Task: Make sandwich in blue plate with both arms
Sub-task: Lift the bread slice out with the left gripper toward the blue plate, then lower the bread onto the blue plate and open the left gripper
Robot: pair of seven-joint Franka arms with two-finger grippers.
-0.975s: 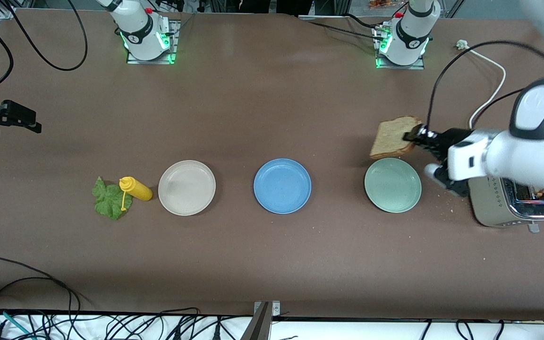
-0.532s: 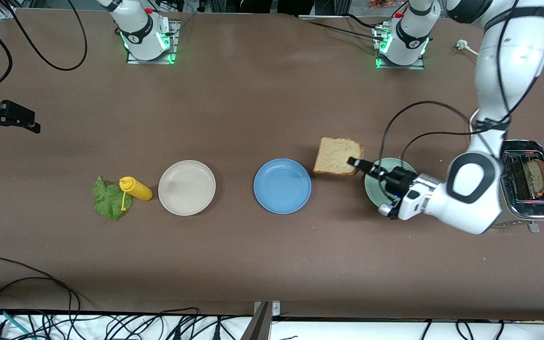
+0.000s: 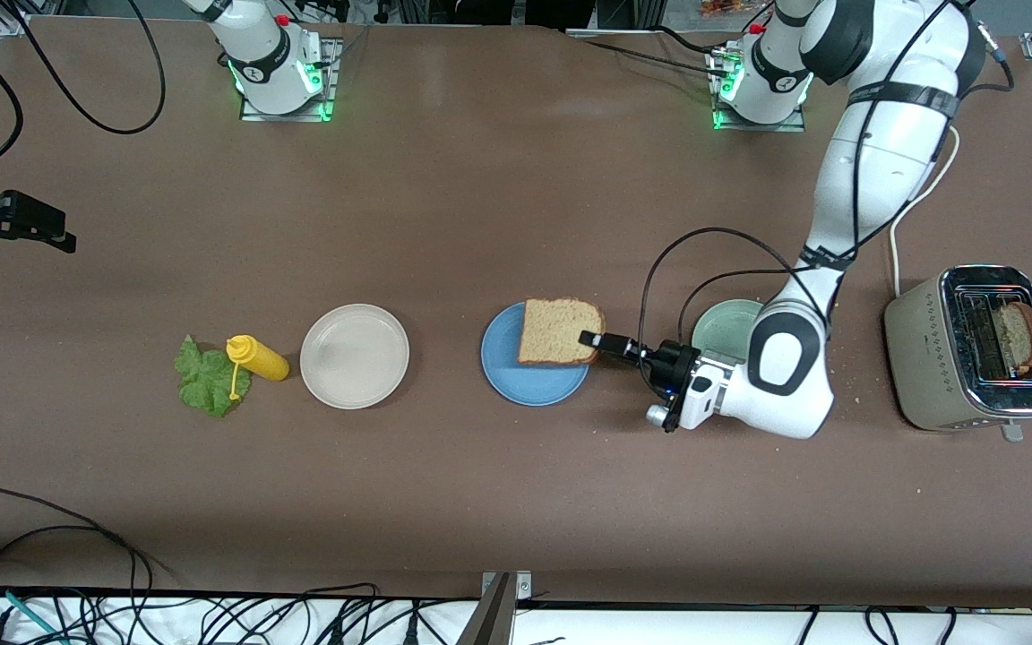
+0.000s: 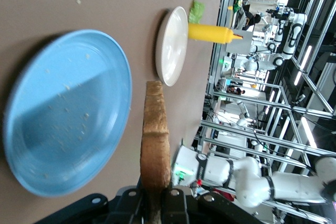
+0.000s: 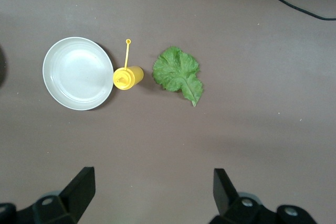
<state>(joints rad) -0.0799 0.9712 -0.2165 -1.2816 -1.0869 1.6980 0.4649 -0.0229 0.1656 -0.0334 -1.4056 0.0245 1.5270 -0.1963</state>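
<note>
A square slice of brown bread (image 3: 559, 331) hangs over the blue plate (image 3: 516, 385), at the plate's edge toward the left arm's end. My left gripper (image 3: 593, 340) is shut on the slice's crust edge; in the left wrist view the bread (image 4: 156, 135) stands edge-on between the fingers, beside the bare blue plate (image 4: 63, 119). The green lettuce leaf (image 3: 207, 376) lies on the table toward the right arm's end. My right gripper (image 5: 155, 192) waits open and empty, high over the table, with the lettuce (image 5: 178, 73) below it.
A beige-white plate (image 3: 355, 356) and a lying yellow squeeze bottle (image 3: 258, 358) sit between the lettuce and the blue plate. A pale green plate (image 3: 720, 327) is partly covered by the left arm. A steel toaster (image 3: 928, 358) holds another slice (image 3: 1020, 337).
The left arm has carried the bread from beside the toaster, past the green plate, to over the blue plate. A slice in the toaster has come into view. The right arm has not moved.
</note>
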